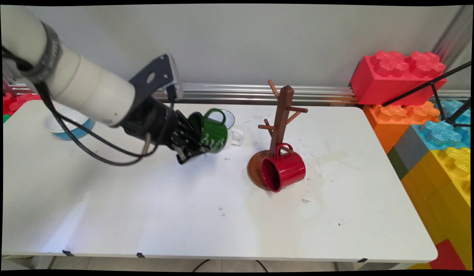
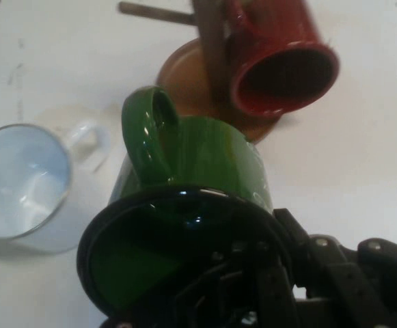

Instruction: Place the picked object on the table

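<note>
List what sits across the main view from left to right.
Blue and white bowl → gripper → green mug → white mug → red mug on the brown mug tree → coloured blocks.

You see a black hand (image 1: 191, 147) on a glossy green mug (image 1: 214, 132) with small white print on its side and a dark rim. Behind it sits a white mug (image 1: 237, 135), pale blue inside. A red mug (image 1: 282, 171) hangs on a brown wooden mug tree (image 1: 279, 122). The table (image 1: 183, 214) is white with dark specks. A white bowl (image 1: 68, 123) has a blue outside.
</note>
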